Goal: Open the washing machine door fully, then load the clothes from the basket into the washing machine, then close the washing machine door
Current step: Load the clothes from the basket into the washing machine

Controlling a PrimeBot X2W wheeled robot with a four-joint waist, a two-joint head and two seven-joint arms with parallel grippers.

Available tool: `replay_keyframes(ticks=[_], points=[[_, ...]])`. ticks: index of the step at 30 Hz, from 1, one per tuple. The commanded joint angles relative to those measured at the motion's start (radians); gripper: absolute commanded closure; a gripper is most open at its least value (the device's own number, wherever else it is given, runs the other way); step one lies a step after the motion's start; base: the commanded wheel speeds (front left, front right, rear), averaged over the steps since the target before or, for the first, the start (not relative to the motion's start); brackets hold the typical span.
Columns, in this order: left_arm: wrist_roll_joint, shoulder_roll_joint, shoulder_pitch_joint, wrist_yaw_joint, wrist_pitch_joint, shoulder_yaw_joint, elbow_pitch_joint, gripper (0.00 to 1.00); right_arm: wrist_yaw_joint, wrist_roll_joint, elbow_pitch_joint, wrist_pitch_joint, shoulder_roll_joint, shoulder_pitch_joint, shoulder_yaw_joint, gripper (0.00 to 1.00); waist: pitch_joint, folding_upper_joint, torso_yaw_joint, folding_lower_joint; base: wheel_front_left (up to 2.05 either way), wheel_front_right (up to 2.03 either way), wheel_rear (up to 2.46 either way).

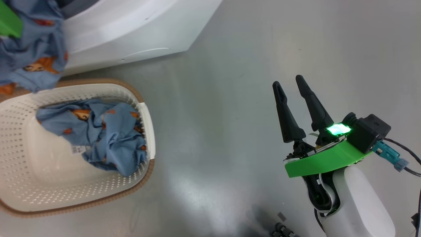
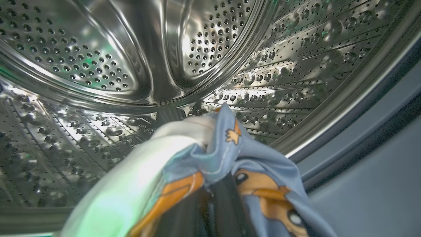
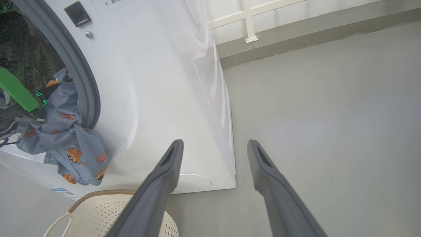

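My left gripper (image 2: 219, 197) reaches into the washing machine's steel drum (image 2: 98, 59), shut on a light blue garment (image 2: 250, 164) with a cream lining that drapes over its fingers. In the right wrist view that garment (image 3: 62, 138) hangs out of the drum mouth over the grey rubber ring (image 3: 84, 82), down the white washing machine (image 3: 148, 98). The basket (image 1: 26, 197) stands on the floor before the machine with another blue garment (image 1: 105, 135) inside. My right gripper (image 1: 287, 81) hovers open above bare floor, right of the basket, holding nothing. The door is out of view.
Grey floor (image 1: 246, 49) stretches to the right of the washing machine and the basket. A low wall with a white frame (image 3: 250, 29) runs behind the machine. The round filter cap (image 3: 194, 182) sits low on the machine's front, near the basket's rim (image 3: 108, 192).
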Motion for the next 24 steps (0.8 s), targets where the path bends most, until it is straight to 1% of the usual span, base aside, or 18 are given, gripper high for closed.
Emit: replay_keyframes(ticks=[1, 6, 9, 12, 16, 18, 20, 21, 24], points=[[0.020, 0.032, -0.066, 0.000, -0.028, 0.014, 0.008, 1.00, 0.002, 0.011, -0.028, -0.005, 0.002, 0.015, 0.023, 0.00, 0.014, 0.0000, -0.022, 0.0000, 0.00, 0.00, 0.00], [0.065, 0.023, -0.177, 0.000, -0.129, 0.008, 0.072, 1.00, 0.002, 0.015, -0.033, -0.005, 0.002, 0.020, 0.031, 0.00, 0.027, 0.0000, -0.035, 0.0000, 0.00, 0.00, 0.00], [0.085, 0.017, -0.233, 0.000, -0.163, 0.018, 0.095, 1.00, 0.002, 0.016, -0.036, -0.005, 0.002, 0.020, 0.035, 0.00, 0.033, 0.0000, -0.039, 0.0000, 0.00, 0.00, 0.00], [0.103, 0.008, -0.261, 0.001, -0.174, 0.037, 0.088, 1.00, 0.002, 0.016, -0.037, -0.005, 0.002, 0.017, 0.035, 0.00, 0.041, 0.0000, -0.036, 0.0000, 0.00, 0.00, 0.00], [0.120, -0.005, -0.244, 0.004, -0.175, 0.054, 0.081, 1.00, 0.002, 0.014, -0.036, -0.005, 0.002, 0.014, 0.036, 0.00, 0.043, 0.0000, -0.029, 0.0000, 0.00, 0.00, 0.00], [0.117, -0.019, -0.221, 0.002, -0.171, 0.049, 0.129, 1.00, 0.002, 0.013, -0.033, -0.005, 0.002, 0.014, 0.037, 0.00, 0.040, 0.0000, -0.024, 0.0000, 0.00, 0.00, 0.00], [0.119, -0.028, -0.220, -0.001, -0.165, 0.034, 0.174, 0.45, 0.002, 0.012, -0.029, -0.005, 0.002, 0.012, 0.039, 0.00, 0.039, 0.0000, -0.020, 0.0000, 0.00, 0.00, 0.00], [0.110, -0.038, -0.225, -0.004, -0.149, 0.026, 0.215, 0.00, 0.002, 0.012, -0.027, -0.005, 0.002, 0.008, 0.042, 0.00, 0.036, 0.0000, -0.017, 0.0000, 0.00, 0.00, 0.00], [0.114, -0.042, -0.243, -0.006, -0.155, 0.015, 0.246, 0.00, 0.002, 0.012, -0.026, -0.005, 0.002, 0.003, 0.042, 0.00, 0.034, 0.0000, -0.015, 0.0000, 0.00, 0.00, 0.00]])
